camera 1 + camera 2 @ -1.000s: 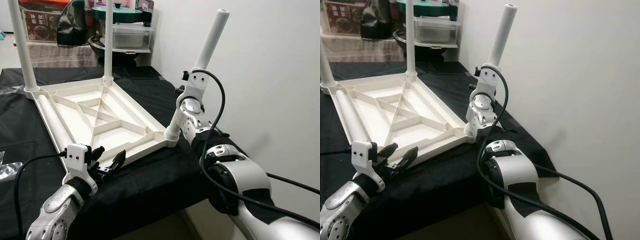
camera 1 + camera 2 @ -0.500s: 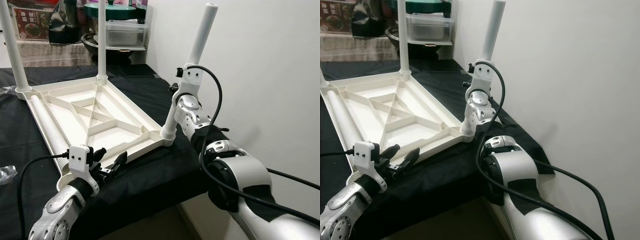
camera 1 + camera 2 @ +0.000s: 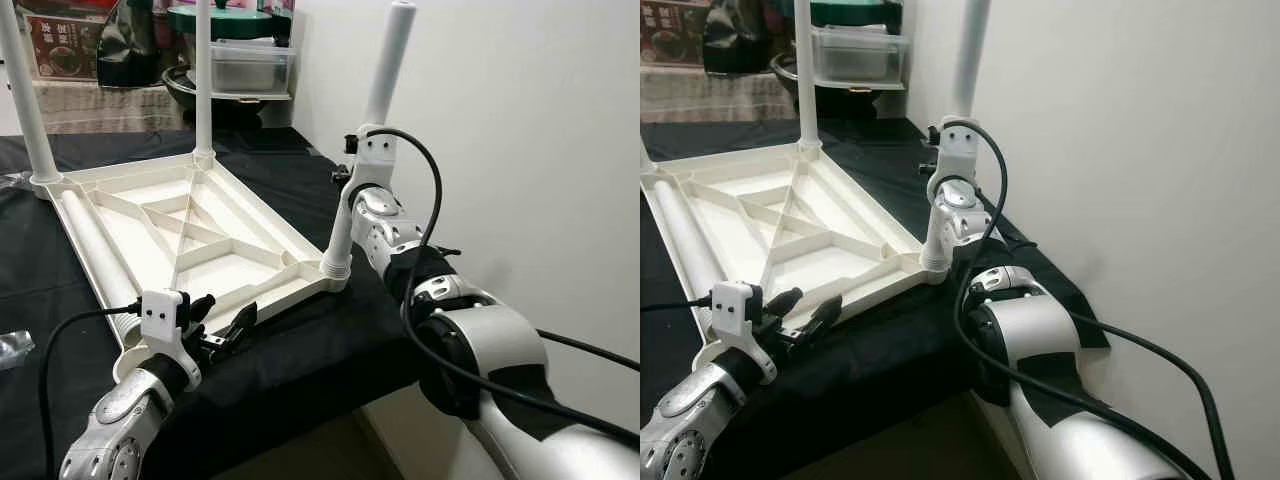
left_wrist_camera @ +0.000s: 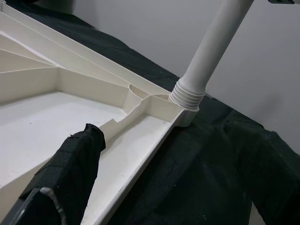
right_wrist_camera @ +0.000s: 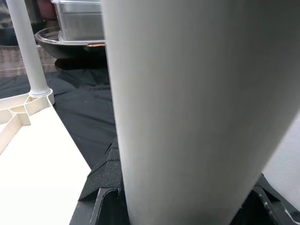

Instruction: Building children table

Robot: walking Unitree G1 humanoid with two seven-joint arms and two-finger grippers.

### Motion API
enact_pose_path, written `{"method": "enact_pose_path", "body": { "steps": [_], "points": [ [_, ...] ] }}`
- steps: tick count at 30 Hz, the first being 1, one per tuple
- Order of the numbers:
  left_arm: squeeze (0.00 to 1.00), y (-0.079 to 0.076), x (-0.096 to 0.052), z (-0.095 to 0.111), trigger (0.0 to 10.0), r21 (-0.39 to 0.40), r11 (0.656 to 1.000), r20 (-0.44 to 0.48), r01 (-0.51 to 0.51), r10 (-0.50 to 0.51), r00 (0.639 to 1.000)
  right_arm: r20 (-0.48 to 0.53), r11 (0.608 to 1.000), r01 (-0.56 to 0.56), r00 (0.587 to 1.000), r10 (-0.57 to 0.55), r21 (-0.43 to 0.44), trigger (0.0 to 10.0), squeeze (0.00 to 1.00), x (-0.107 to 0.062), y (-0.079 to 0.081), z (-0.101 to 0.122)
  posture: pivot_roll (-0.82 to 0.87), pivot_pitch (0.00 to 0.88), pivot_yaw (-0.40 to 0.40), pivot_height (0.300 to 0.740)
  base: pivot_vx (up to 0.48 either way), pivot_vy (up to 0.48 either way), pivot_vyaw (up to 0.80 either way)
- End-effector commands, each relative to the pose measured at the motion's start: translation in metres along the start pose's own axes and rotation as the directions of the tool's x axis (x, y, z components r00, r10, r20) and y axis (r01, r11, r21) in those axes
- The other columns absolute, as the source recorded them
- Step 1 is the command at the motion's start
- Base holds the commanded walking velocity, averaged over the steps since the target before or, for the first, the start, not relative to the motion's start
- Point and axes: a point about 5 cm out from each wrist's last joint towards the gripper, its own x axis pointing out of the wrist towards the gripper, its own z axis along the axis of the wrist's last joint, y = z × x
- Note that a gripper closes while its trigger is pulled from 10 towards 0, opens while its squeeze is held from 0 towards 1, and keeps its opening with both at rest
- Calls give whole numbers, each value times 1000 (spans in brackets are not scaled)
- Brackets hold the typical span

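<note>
A white plastic tabletop (image 3: 215, 262) lies upside down on a black cloth. Two white legs (image 3: 203, 80) (image 3: 22, 100) stand upright in its far corners. Another leg (image 3: 90, 245) lies loose inside along the left rim. My right gripper (image 3: 352, 178) is shut on a further leg (image 3: 385, 80), which stands nearly upright with its threaded end (image 3: 335, 268) in the near right corner socket. That same leg (image 5: 197, 108) is close up in the right wrist view. My left gripper (image 3: 225, 325) is open at the tabletop's near rim (image 4: 140, 154), one finger (image 4: 75, 159) over the inside.
A white wall (image 3: 520, 150) stands close on the right. The black cloth's front edge (image 3: 300, 385) drops off just past the tabletop. Pots and a clear container (image 3: 245, 65) sit on a shelf at the back. Crumpled plastic (image 3: 10, 345) lies at the left.
The leg in my right gripper has swung from leaning right to nearly upright. The left gripper has stayed at the near rim. The camera has shifted slightly.
</note>
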Motion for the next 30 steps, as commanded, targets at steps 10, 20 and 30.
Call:
{"method": "enact_pose_path", "body": {
  "steps": [10, 20, 30],
  "points": [
    [0, -2, 0, -3, 10000, 7, 1000, -13, 4, -4, 1000, -173, 999, 5, 985, 1, 34, 10000, 0, -2, -6, -36, 68, 0, -186, 740, 0, 0, 0],
    [0, -2, -1, -4, 10000, 7, 1000, -18, 6, -6, 1000, -174, 999, 7, 985, 1, 44, 10000, 0, -1, -9, -35, 66, 0, -182, 740, 0, 0, 0],
    [0, -4, 0, -5, 10000, 8, 1000, -21, 11, -11, 1000, -181, 999, 2, 983, 6, 41, 10000, 0, -1, -11, -37, 69, 0, -183, 740, 0, 0, 0]
  ]
}}
